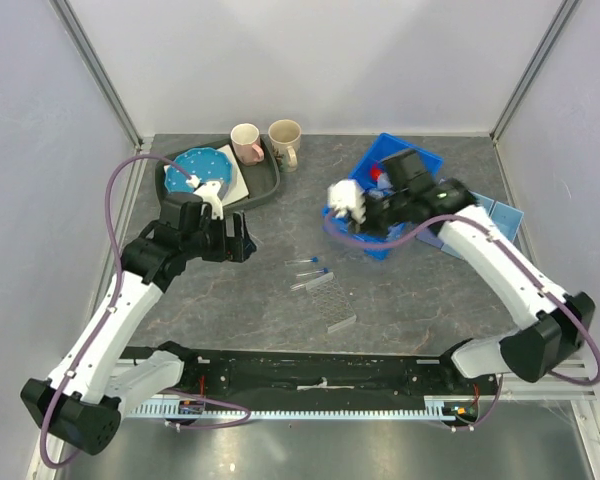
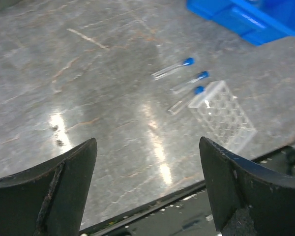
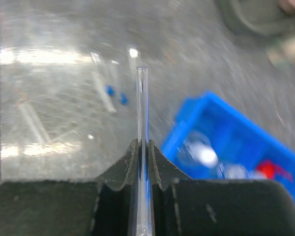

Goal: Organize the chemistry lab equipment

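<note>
Three blue-capped clear tubes (image 1: 310, 272) lie at mid-table beside the clear tube rack (image 1: 330, 308). In the left wrist view the tubes (image 2: 189, 82) and the rack (image 2: 221, 114) lie ahead. My left gripper (image 1: 243, 240) is open and empty, left of them above bare table; its jaws (image 2: 147, 187) stand wide apart. My right gripper (image 1: 342, 222) hovers over the left edge of the blue bin (image 1: 412, 160) and is shut (image 3: 142, 147) on a thin clear tube (image 3: 142, 98) that sticks out past the fingertips. A red cap (image 1: 376, 172) shows in the bin. Glasses and brush are not visible.
A grey tray (image 1: 265, 188) with a blue dotted plate (image 1: 198, 168) stands at the back left. A pink mug (image 1: 246, 142) stands in the tray and a beige mug (image 1: 285, 140) beside it. Light-blue small bins (image 1: 502, 215) sit at the right. Blurred white and clear items (image 3: 201, 155) lie in the blue bin (image 3: 221, 118).
</note>
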You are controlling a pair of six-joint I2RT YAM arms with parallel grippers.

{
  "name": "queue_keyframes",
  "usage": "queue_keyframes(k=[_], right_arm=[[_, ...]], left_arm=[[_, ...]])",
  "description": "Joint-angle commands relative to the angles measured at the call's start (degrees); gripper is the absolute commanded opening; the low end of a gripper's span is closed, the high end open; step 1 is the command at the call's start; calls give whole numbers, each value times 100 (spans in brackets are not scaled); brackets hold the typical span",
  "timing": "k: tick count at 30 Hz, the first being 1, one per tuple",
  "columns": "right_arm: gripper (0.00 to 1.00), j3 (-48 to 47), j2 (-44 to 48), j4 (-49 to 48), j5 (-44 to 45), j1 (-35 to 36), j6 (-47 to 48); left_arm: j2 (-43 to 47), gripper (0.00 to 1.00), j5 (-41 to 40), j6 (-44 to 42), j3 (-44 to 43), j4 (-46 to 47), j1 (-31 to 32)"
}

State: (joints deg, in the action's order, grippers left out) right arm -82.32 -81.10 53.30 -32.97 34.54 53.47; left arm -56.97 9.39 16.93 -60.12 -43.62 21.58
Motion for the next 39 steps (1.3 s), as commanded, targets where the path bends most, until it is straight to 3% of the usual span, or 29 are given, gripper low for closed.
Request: queue_keyframes(k=[1, 6, 7, 10, 13, 24, 39], right_arm=[[14, 373, 603, -925, -183, -1620, -1232], [16, 840, 911, -1901, -463, -3435, -2461], [16, 963, 912, -2024, -534, -4176, -2665], [17, 1113, 745, -2437, -780, -5286, -3298], [17, 1113, 394, -2710, -799, -5983, -3632], [18, 1166, -441, -3449, 185, -6767, -4292], [19, 1623, -1013, -4240, 801, -6891, -4398]], left_arm=[[440, 91, -860, -550, 386, 327, -14], [529, 91, -632, -568, 861, 696, -23], [520, 91, -605, -577, 905, 775, -14], [520, 91, -491, -594, 1107, 933, -14], [564, 91, -368, -585, 1309, 1030, -14], [758, 91, -201, -621, 1477, 1145, -14], [643, 91, -121, -647, 1485, 1145, -14]])
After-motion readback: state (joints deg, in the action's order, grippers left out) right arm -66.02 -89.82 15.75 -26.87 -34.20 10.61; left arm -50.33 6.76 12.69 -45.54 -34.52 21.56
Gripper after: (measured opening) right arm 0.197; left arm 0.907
